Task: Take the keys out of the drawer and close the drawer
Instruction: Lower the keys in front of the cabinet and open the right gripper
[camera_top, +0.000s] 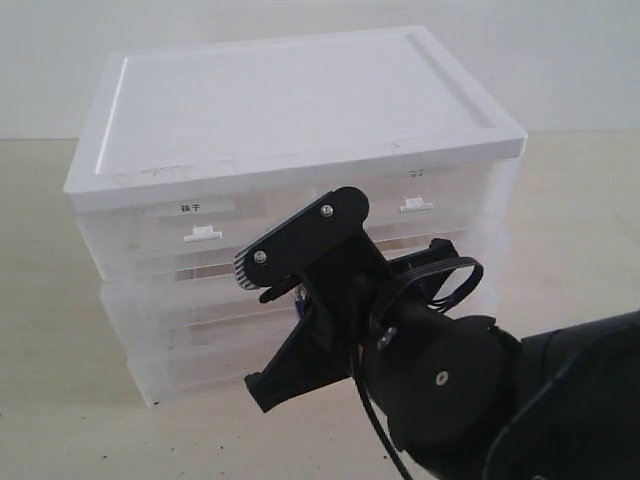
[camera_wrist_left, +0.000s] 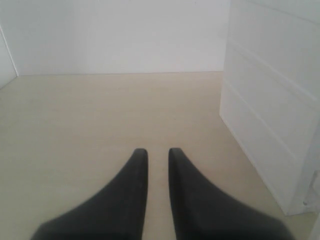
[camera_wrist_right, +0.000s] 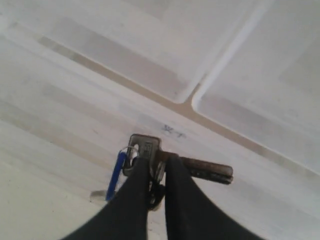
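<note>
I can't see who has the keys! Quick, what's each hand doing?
Left hand: slightly open, holding nothing.
Right hand: closed on the keys.

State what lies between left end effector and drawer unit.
Just bare tabletop between the left end effector and drawer unit, per the left wrist view.

One bunch of silver metal keys on a ring, blue tag attached: pinched between the fingers of the right gripper, held before the drawer front. Full-width translucent white plastic middle drawer: visible front extends toward 9 o'clock of the keys; handle hidden; closure undeterminable.
</note>
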